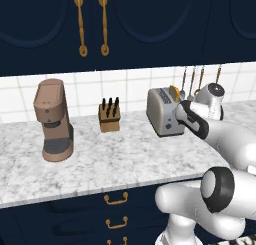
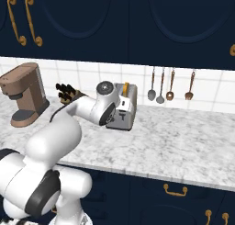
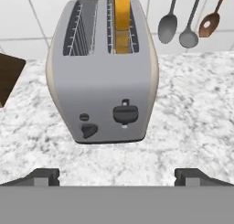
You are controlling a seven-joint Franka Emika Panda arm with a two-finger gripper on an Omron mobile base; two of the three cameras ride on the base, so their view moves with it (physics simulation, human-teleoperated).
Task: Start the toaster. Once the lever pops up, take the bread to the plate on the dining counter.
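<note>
- While the arm reaches over the marble worktop (image 1: 100,164), the gripper (image 3: 117,175) hangs in front of the toaster's narrow face, apart from it, with its two dark fingertips (image 3: 43,175) spread wide and nothing between them.
- The toaster (image 3: 103,77) is a boxy silver-grey one with two slots, and it stands on the worktop near the white tiled wall (image 1: 130,86).
- The bread (image 3: 121,22), a golden-tan slice, stands upright in the right slot as the hand view shows it, and its upper part sticks out above the toaster's top; the other slot is empty.
- The lever (image 3: 125,114), a dark tab, sits on the narrow face in its vertical slot, roughly at mid height of the face.
- A small round dark knob (image 3: 89,130) is lower and to the left of the lever in the hand view.
- In the left base view the arm's wrist covers the right part of the toaster (image 1: 162,111).
- A wooden knife block (image 1: 109,116) stands on the worktop to the left of the toaster, and a brown coffee machine (image 1: 52,119) stands further left.
- Ladles and spoons (image 2: 160,86) hang on the wall to the right of the toaster.
- Dark navy cupboards with gold handles (image 1: 80,24) are above the worktop.
</note>
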